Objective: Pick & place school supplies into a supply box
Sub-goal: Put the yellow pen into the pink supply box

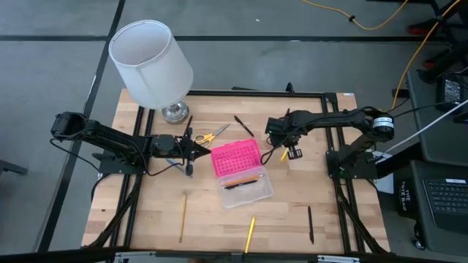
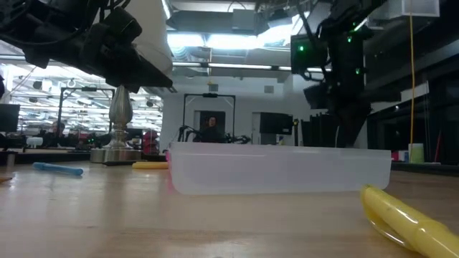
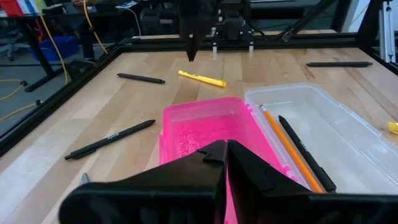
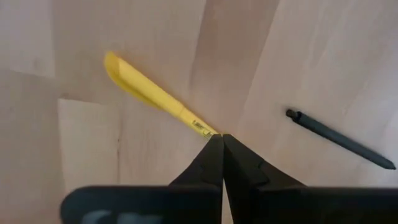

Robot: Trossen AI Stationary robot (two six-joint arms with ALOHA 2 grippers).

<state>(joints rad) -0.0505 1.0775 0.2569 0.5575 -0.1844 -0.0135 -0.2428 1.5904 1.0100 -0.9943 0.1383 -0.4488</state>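
The right gripper point(image 4: 221, 138), fingers pressed together and holding nothing, hung over the short yellow marker point(image 4: 155, 94) on the wooden table point(image 1: 292, 219), right of the open supply box with its pink dotted lid point(image 1: 235, 158) and clear plastic base point(image 1: 248, 190). An orange pencil point(image 3: 287, 146) and a black pen point(image 3: 306, 152) lay in that base. The left gripper point(image 3: 225, 149), fingers also closed and empty, sat just left of the lid, with yellow-handled scissors point(image 1: 207, 136) beside it.
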